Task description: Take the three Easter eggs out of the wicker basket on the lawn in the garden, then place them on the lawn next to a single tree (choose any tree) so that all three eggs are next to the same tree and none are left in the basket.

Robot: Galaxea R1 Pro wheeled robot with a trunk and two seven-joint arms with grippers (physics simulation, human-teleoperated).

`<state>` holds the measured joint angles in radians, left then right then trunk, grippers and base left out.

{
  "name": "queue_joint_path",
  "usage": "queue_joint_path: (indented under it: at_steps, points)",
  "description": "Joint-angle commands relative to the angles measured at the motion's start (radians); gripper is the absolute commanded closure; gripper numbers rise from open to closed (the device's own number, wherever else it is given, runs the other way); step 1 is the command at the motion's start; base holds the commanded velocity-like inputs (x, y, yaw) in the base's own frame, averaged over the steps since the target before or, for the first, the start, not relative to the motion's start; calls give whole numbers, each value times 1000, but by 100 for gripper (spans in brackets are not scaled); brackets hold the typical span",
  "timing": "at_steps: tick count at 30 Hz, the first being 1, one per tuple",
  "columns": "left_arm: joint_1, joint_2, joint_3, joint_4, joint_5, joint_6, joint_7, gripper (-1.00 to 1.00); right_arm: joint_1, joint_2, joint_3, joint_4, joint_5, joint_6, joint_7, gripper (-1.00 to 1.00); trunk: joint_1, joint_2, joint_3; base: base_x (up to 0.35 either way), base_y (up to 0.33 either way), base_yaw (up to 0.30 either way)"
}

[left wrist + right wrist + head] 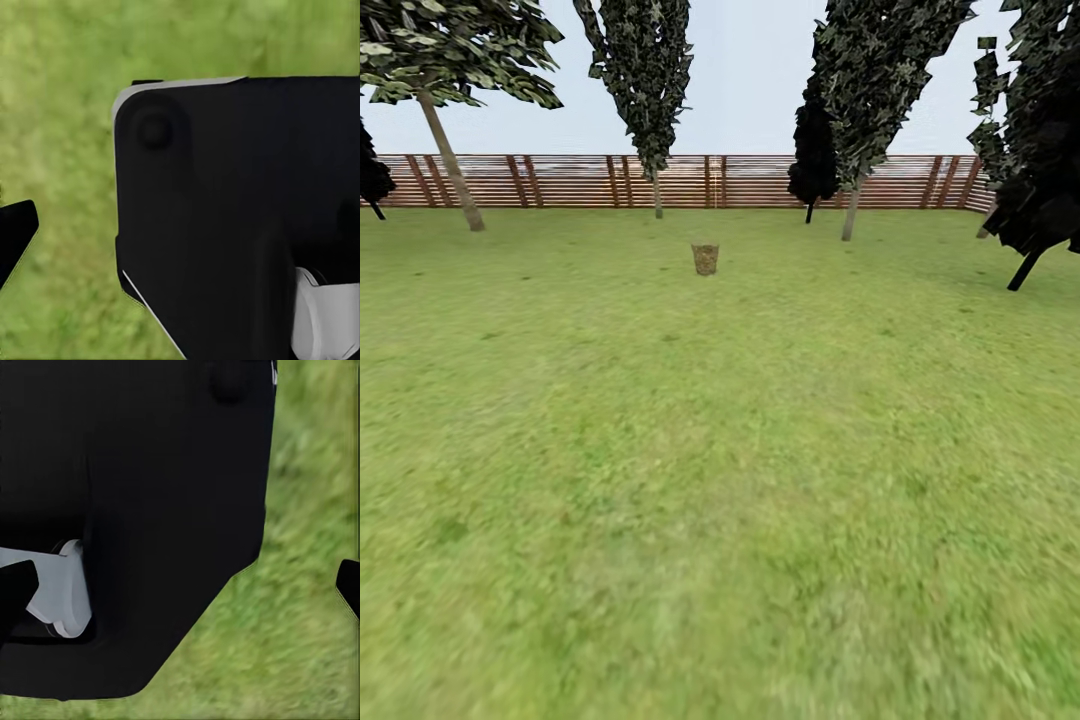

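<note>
Green lawn (720, 480) stretches away to a brown slatted fence (690, 181) under a pale sky, and the wicker basket (705, 259) is seen standing upright on the grass at about twelve o'clock, well apart from the robot and small in the head view. The eggs cannot be made out at this range; whether they lie inside is too small to tell. A tree with a thick pale trunk (452, 160) is seen at about ten o'clock near the fence, and another pale trunk (849, 212) at about one o'clock, with darker thin-stemmed trees between and beside them. The step in hand is judged to be the approach to the basket, with none of the task yet done. It is best done by keeping the basket centred at twelve o'clock while the base is driven forward, and by stopping near enough that the rim can be looked down into, but not so near that the basket is bumped or tipped. In both wrist views, dark robot bodywork is seen close up over blurred grass; only slivers of dark fingertips show at the picture edges, so the state of either pair of jaws cannot be told.
</note>
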<state>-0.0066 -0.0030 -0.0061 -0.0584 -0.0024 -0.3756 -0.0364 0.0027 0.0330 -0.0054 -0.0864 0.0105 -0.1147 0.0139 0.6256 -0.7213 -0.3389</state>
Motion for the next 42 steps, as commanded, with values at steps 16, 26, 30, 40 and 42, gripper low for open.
queue_joint_path:
  at_steps: [16,26,30,40,42]
  points:
    - [0,1,0,0,0,-3,-2,-100,0,0,-1,-1,1,-2,1,-100,1,-1,-1,324,0,0]
    - [0,0,0,0,0,-3,-2,-100,0,0,-1,-1,2,-2,1,-100,1,-1,-1,325,0,0]
    - [0,0,0,0,0,-3,-2,-100,0,0,-1,-1,1,-2,1,-100,1,-1,-1,325,0,0]
    - [0,0,0,0,0,-3,-2,-100,0,0,-1,-1,1,-2,1,-100,1,-1,-1,325,0,0]
    - [-1,0,0,0,0,-3,-2,-100,0,0,-1,-1,1,-2,1,-100,1,-1,-1,325,0,0]
